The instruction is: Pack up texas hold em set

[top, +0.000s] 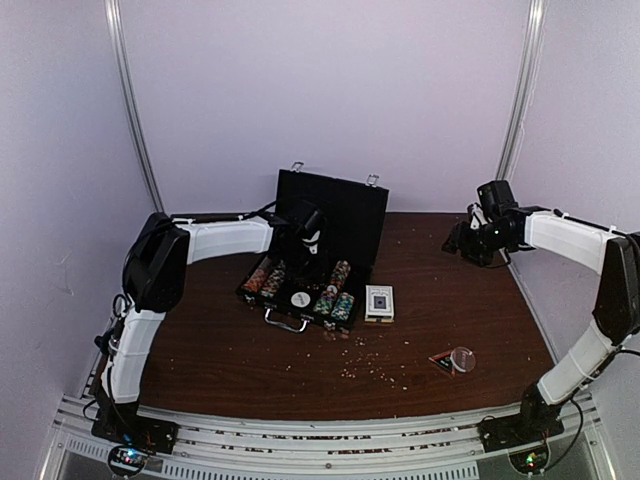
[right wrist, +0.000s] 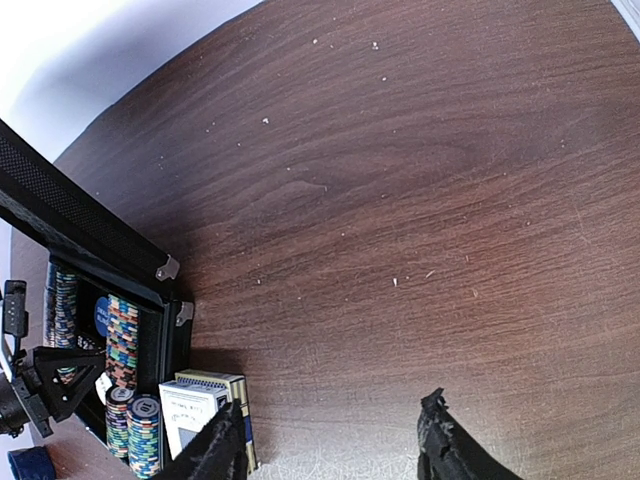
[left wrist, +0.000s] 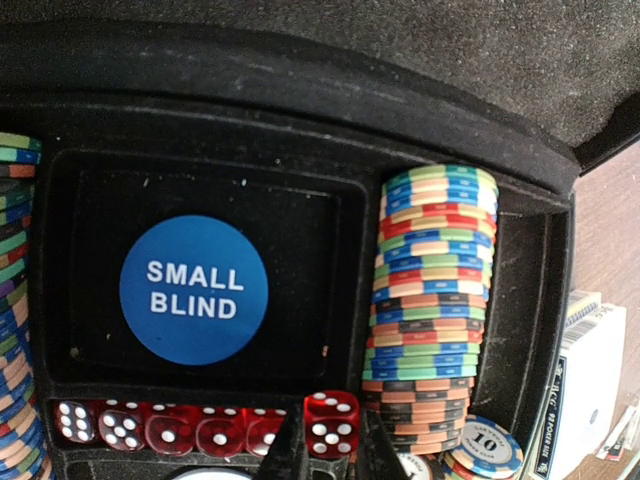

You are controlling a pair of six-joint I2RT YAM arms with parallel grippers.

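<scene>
The black case [top: 262, 291] lies open at the table's middle, lid up. It holds multicoloured chip rows [left wrist: 430, 300], a blue round "SMALL BLIND" button [left wrist: 193, 289] and a row of red dice [left wrist: 165, 430]. My left gripper [left wrist: 331, 445] is low inside the case, shut on a red die [left wrist: 331, 420] at the right end of the dice row. The card deck box [top: 379, 302] lies on the table just right of the case, and shows in the right wrist view [right wrist: 200, 410]. My right gripper [right wrist: 330, 450] is open and empty above bare table at the far right [top: 470, 243].
A small clear round lid and a dark bit [top: 455, 360] lie near the front right. Crumbs [top: 370, 365] are scattered before the case. The case's silver handle [top: 285, 320] faces the near edge. White walls close in the table.
</scene>
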